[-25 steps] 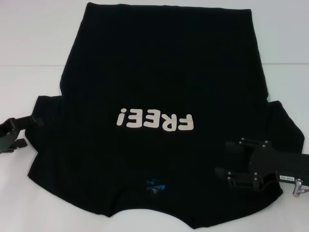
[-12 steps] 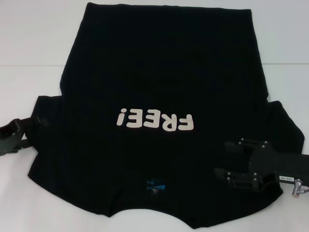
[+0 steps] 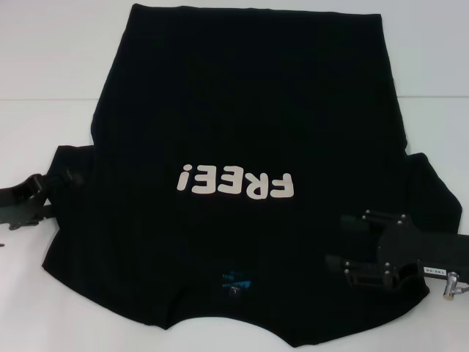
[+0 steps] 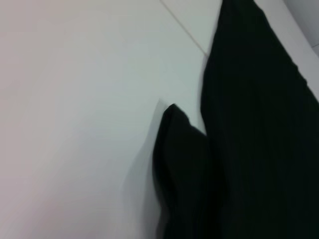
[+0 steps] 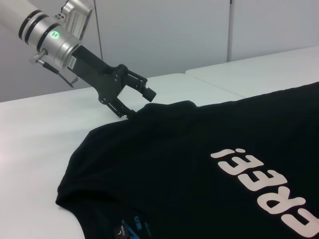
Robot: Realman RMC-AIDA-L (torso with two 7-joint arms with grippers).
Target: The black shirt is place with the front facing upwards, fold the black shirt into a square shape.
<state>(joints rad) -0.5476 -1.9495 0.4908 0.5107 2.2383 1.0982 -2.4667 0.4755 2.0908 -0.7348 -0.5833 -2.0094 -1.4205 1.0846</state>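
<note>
The black shirt [image 3: 249, 169] is spread flat on the white table [image 3: 51, 66], front up, with the white "FREE!" lettering [image 3: 236, 182] showing and the small blue neck label [image 3: 236, 280] on the side nearest the robot. The left claw [image 3: 67, 183] is right at the edge of the left sleeve [image 3: 69, 158]; its fingers are apart, one over the sleeve edge and one low beside it. The right claw [image 3: 343, 240] hovers over the shirt's right shoulder area, fingers spread wide, nothing between them.
</note>
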